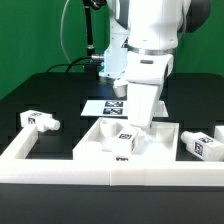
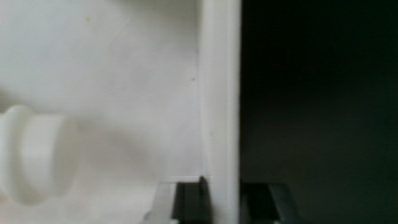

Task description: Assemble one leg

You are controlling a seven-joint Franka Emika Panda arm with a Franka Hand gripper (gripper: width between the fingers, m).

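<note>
Firmly, the gripper [image 2: 224,198] pinches the thin straight edge of the smooth white panel [image 2: 107,80]

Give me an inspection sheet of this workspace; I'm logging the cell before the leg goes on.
Surface: black table; white fence along its front; marker board behind the panel.
Job's things: four legs, on the exterior view's left, middle and right, and behind the hand; none held.
Clutter: nothing seen.
Grippers: hand down at the panel, a finger on each side of its edge; clamped on it.
Cables: black cable hanging at the back.
Surroundings: green backdrop; black stand.
</note>
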